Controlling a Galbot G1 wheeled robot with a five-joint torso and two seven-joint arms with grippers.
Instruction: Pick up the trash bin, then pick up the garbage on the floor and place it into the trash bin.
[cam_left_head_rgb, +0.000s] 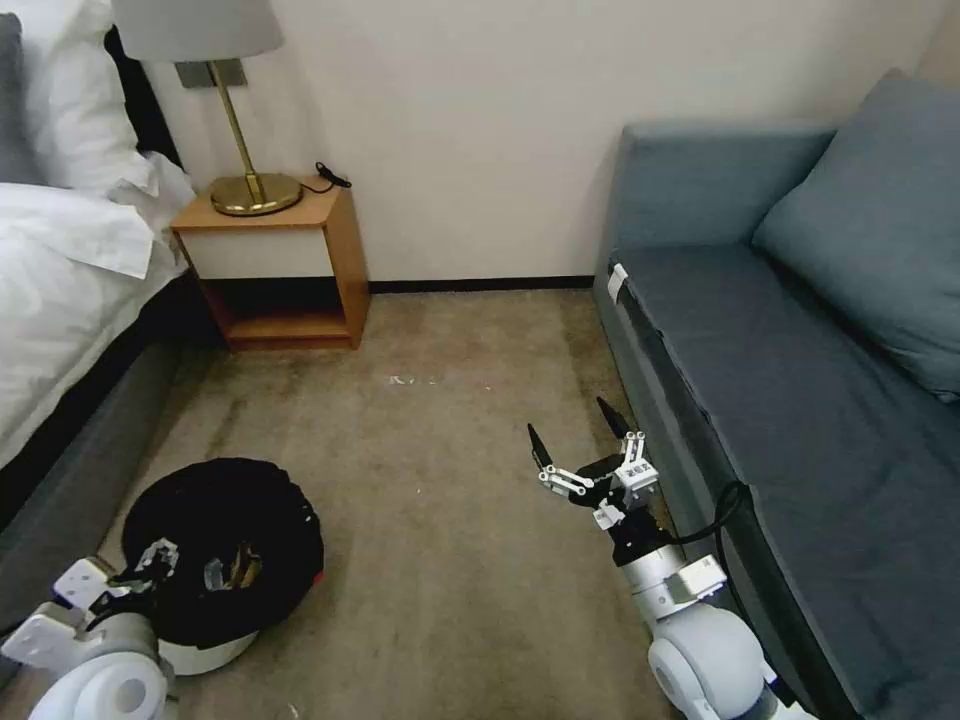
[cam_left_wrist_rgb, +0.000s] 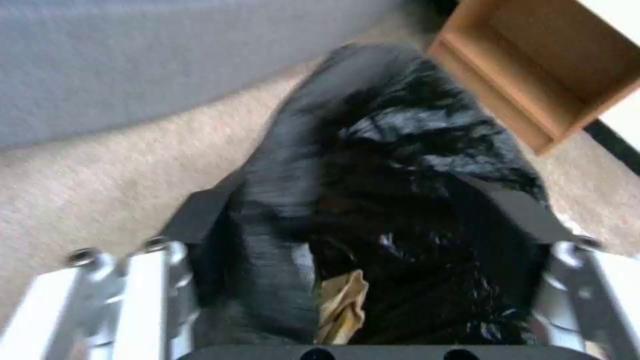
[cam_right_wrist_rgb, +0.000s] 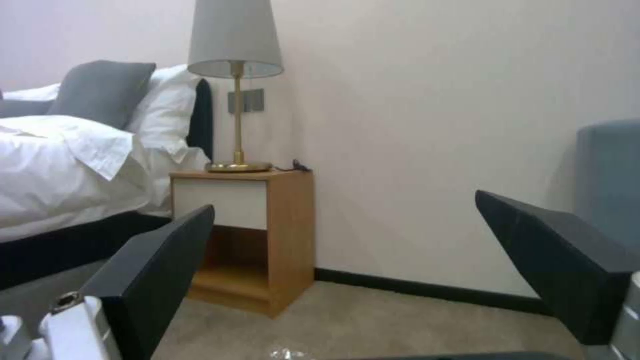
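Note:
The trash bin, round and lined with a crinkly black bag over a whitish body, stands on the carpet at the lower left. My left gripper is at the bin's near rim, open, with one finger outside the wall and the other inside the bag. Garbage lies inside the bin: a gold-brown crumpled piece, and a red edge shows at the rim. My right gripper hangs open and empty above the carpet beside the sofa, its fingertips pointing at the far wall.
A grey-blue sofa runs along the right, close to my right arm. The bed fills the left, and a wooden nightstand with a brass lamp stands at the back wall. A few tiny pale scraps lie on the carpet.

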